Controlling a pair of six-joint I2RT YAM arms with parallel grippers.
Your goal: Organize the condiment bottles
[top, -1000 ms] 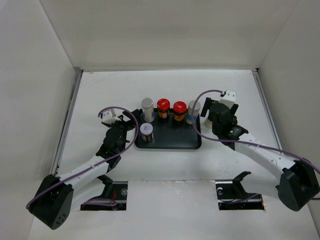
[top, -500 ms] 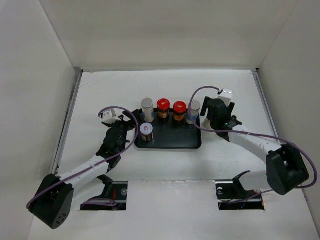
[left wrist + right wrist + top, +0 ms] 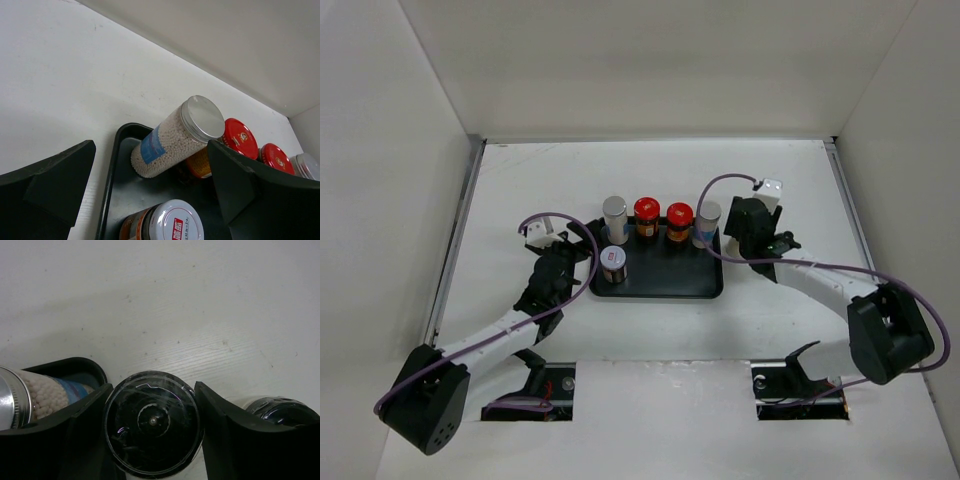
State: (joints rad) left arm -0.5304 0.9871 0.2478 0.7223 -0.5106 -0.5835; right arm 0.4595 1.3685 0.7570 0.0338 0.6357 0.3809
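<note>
Between white walls [image 3: 650, 60], a white table [image 3: 650, 325]; black tray [image 3: 670, 277] holding condiment bottles [image 3: 647, 210].

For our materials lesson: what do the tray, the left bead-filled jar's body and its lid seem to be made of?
Tray: probably moulded plastic, black with a dull sheen and rounded rim. Jar body: clear glass or plastic, since white beads show through. Lid: likely metal, silver and brushed, with a ridged edge.

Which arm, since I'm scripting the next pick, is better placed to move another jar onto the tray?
Right: its fingers flank a dark-lidded jar just off the tray; the left fingers face only jars standing on it.
</note>
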